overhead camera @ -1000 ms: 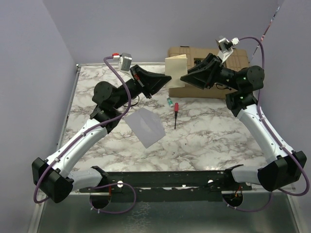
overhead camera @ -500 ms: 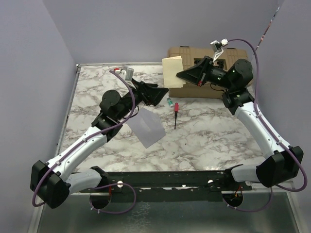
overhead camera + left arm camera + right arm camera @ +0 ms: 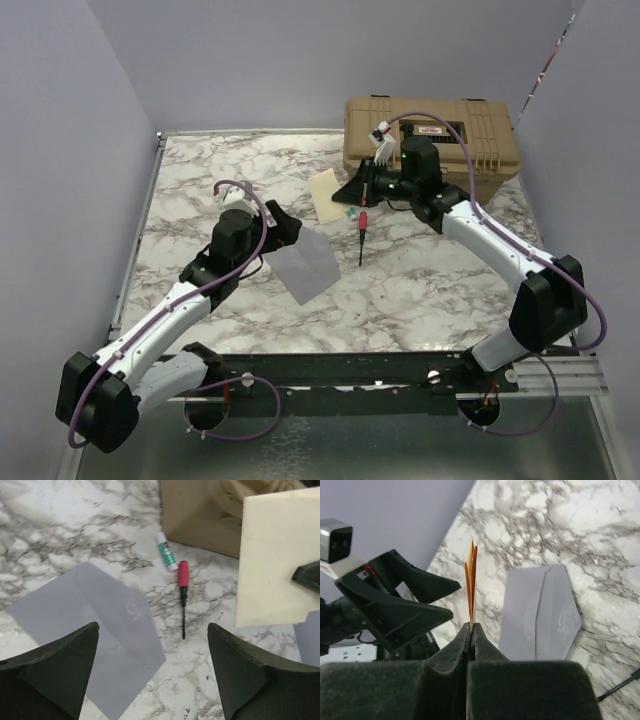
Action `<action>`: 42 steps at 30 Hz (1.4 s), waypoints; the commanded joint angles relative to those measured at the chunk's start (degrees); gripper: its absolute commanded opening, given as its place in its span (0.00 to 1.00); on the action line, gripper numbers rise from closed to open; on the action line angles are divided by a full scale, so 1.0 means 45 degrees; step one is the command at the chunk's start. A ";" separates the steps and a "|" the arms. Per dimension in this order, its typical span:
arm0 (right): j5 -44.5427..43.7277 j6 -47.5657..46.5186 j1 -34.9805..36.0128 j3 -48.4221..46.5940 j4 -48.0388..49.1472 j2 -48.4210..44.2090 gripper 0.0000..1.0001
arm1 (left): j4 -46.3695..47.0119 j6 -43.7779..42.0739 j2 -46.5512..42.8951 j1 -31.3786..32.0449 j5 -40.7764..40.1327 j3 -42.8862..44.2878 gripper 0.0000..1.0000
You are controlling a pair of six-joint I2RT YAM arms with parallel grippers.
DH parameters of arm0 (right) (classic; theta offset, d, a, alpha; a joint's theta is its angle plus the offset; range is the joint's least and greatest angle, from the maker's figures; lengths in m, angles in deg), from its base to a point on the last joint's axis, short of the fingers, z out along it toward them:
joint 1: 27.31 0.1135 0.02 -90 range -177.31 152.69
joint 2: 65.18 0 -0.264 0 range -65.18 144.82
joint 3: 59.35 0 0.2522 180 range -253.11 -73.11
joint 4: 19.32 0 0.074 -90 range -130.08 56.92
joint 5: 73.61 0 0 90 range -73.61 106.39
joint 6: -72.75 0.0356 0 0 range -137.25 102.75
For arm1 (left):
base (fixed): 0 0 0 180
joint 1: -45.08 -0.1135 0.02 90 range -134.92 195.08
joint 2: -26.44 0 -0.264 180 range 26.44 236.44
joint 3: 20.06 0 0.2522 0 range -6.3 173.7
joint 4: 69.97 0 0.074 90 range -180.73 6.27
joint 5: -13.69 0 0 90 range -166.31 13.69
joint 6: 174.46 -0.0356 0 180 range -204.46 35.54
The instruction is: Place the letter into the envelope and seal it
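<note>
1. The right gripper point(image 3: 471, 629) is pinching the letter point(image 3: 471, 580) by one edge with its jaws closed tight on the paper. The sheet is standing upright, edge-on to the right wrist camera, and two layers are showing at the top, so it looks folded.
2. Holding it vertical is probably meant to let one edge lead into the envelope's mouth instead of the sheet landing flat on top.
3. The envelope point(image 3: 305, 262) is lying flat on the marble table point(image 3: 200, 170) with its flap crease showing. It is apart from the letter, which is being held up just in front of the tan case point(image 3: 440, 130).
4. The left gripper point(image 3: 152, 626) is hovering over the envelope with its fingers spread wide and holding nothing — likely getting set to pin or open it. Whether the flap is open is hard to tell from these views.
5. The right arm is reaching forward and to the left with its wrist low. The left arm is stretching toward the table centre with its wrist tipping down.
6. A red-handled screwdriver point(image 3: 183, 587) and a glue stick point(image 3: 165, 557) are lying between the envelope and the letter — neither is being touched.
</note>
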 commanded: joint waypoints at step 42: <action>-0.2543 -0.1898 0.1799 -0.0271 -0.1374 0.6366 0.00 | -0.1586 -0.0315 0.5363 -0.1352 0.0749 -0.1517 0.42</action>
